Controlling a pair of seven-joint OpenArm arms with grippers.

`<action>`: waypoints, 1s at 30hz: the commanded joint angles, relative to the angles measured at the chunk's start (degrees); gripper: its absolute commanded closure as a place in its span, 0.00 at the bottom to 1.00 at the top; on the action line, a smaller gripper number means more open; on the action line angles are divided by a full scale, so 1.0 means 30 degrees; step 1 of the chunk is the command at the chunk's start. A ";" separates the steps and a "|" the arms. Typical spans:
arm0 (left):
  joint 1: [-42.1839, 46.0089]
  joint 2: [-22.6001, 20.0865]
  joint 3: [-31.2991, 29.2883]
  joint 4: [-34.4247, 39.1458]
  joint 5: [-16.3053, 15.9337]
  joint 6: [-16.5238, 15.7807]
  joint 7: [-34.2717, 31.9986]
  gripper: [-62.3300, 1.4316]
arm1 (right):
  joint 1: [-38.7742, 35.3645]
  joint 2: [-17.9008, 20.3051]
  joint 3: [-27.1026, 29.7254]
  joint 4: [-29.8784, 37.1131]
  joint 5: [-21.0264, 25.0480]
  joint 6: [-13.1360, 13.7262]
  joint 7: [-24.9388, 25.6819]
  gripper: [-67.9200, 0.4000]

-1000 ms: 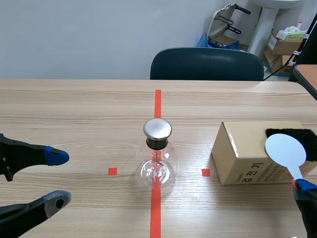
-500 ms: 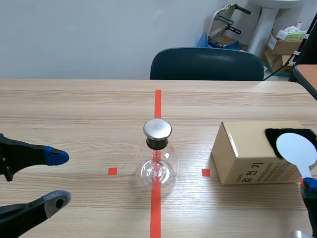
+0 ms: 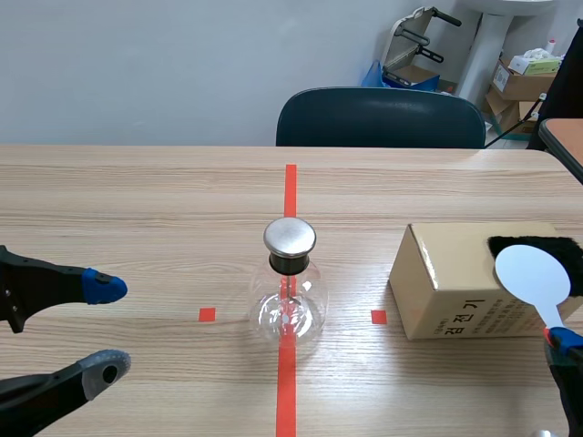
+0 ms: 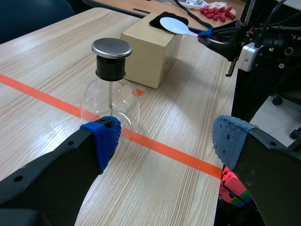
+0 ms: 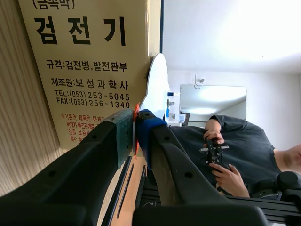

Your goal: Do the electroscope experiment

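Note:
The electroscope (image 3: 289,296), a clear glass flask with a metal cap, stands on the red tape line mid-table. To its right lies a cardboard box (image 3: 455,291) with a black cloth (image 3: 547,246) on top. My right gripper (image 3: 560,341) is shut on the stem of a white paddle (image 3: 533,273), whose disc lies against the cloth. In the right wrist view the paddle (image 5: 157,84) rises edge-on from my right gripper (image 5: 135,125) beside the box (image 5: 89,61). My left gripper (image 4: 164,139) stands open well to the left of the flask (image 4: 110,89), holding nothing.
A dark chair (image 3: 381,118) stands behind the table's far edge, with stacked cartons (image 3: 524,77) at the back right. A person (image 5: 225,150) sits off beyond the right arm. The table's right edge runs close to the box.
The white paddle slid to the right over the black cloth, then came back a little to the left. The left arm and the flask have not moved.

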 commanded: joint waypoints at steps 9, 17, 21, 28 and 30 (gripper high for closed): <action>-0.0007 0.0036 -0.0160 0.0204 -0.0131 -0.0109 -0.0270 0.30 | -0.0036 0.0248 0.0022 0.0087 -0.0087 -0.0138 -0.0131 0.97; -0.0007 0.0044 -0.0160 0.0204 -0.0131 -0.0109 -0.0270 0.30 | -0.0029 0.0248 0.0022 0.0087 -0.0080 -0.0131 -0.0117 0.97; -0.0007 0.0044 -0.0160 0.0204 -0.0124 -0.0109 -0.0270 0.30 | -0.0029 0.0248 0.0022 0.0087 -0.0080 -0.0131 -0.0124 0.97; -0.0015 0.0233 -0.0153 0.0204 -0.0109 0.0226 -0.0248 0.30 | -0.0036 0.0211 0.0022 0.0087 -0.0073 -0.0146 -0.0153 0.97; -0.0015 0.0554 -0.0153 0.0182 -0.0051 0.0845 -0.0080 0.30 | -0.0036 0.0211 0.0022 0.0087 -0.0073 -0.0146 -0.0204 0.97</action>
